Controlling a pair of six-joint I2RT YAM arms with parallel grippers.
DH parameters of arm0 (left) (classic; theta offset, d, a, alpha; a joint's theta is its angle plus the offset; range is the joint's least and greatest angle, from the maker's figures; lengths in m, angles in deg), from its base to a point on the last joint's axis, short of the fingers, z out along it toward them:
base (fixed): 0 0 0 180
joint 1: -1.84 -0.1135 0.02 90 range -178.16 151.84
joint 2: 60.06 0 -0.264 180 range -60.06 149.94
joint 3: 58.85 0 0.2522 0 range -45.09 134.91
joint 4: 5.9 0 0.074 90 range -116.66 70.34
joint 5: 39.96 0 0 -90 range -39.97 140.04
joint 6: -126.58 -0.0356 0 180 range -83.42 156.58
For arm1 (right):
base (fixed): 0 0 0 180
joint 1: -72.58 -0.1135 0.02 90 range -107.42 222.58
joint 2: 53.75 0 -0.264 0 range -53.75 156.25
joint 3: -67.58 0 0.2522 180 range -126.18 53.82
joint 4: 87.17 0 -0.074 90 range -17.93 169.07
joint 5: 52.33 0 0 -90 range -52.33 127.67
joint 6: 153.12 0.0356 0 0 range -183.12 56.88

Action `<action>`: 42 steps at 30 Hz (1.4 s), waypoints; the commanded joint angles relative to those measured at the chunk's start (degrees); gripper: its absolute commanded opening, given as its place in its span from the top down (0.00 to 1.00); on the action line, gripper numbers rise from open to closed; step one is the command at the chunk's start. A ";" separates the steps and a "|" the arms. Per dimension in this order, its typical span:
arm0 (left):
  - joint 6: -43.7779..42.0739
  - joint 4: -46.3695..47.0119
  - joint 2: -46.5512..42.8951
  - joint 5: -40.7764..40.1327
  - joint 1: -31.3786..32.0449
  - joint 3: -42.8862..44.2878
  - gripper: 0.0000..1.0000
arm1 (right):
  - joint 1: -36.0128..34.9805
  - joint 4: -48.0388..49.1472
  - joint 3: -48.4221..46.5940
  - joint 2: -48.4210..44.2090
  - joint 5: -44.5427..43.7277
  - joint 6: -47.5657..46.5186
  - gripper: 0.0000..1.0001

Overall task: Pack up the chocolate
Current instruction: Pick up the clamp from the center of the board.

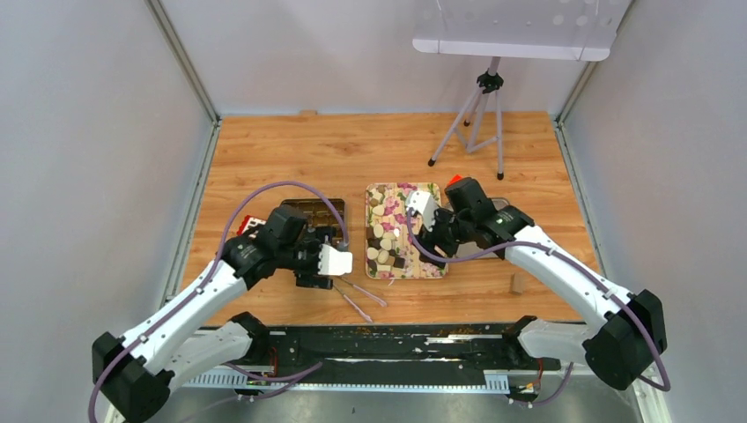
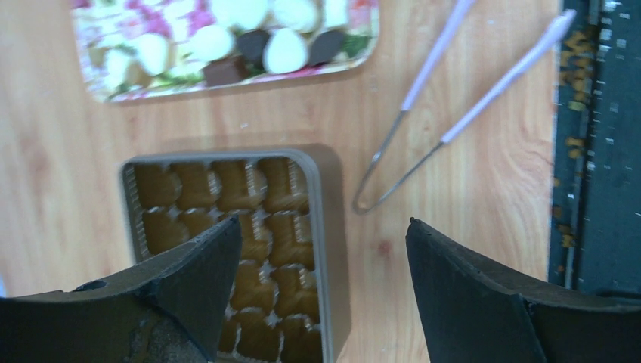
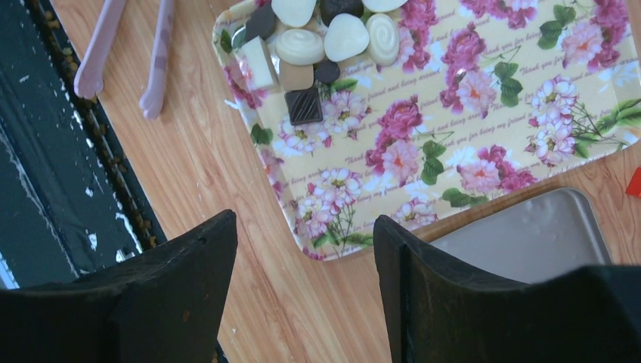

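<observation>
The chocolate [image 1: 388,233] is a heap of dark, cream-white and tan pieces on a floral tray [image 1: 429,264]. The same pieces show at the top of the left wrist view [image 2: 249,41] and of the right wrist view [image 3: 317,34]. A box with gold paper cups [image 2: 219,197] lies left of the tray [image 1: 310,211]. My left gripper [image 1: 329,262] hovers over the box's right edge, open and holding nothing [image 2: 325,234]. Above the tray's right side, my right gripper [image 1: 421,211] is also open and holds nothing, over wood beside the tray's corner [image 3: 306,227].
Lilac tongs [image 1: 357,297] lie on the wood in front of the box and tray [image 2: 453,98]. A grey lid [image 3: 529,234] rests right of the tray, a small red block [image 1: 454,181] behind it. A tan cylinder [image 1: 517,283] lies in front of the lid, and a tripod [image 1: 476,119] stand further off.
</observation>
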State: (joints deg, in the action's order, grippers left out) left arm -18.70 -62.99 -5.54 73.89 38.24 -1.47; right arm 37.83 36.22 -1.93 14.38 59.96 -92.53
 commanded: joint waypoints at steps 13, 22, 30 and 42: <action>53.91 11.66 -7.85 -11.93 -14.99 7.12 0.01 | -3.54 10.45 -0.42 4.78 1.52 17.38 0.42; 56.56 18.02 -9.33 -11.74 -21.00 2.31 0.00 | -16.16 11.86 -3.69 15.64 -3.18 16.43 0.40; 54.94 17.92 -9.47 -18.13 -23.55 2.15 0.00 | -20.34 11.41 -6.57 22.92 -2.77 18.79 0.40; 57.32 18.68 -11.30 -16.20 -28.38 1.63 0.00 | -24.58 13.96 -6.78 28.32 -4.40 20.24 0.41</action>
State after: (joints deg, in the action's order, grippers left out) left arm 38.06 -46.75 -15.46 57.02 10.63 0.32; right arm 14.38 47.41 -6.58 41.25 56.85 -73.47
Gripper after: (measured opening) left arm 0.998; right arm 0.607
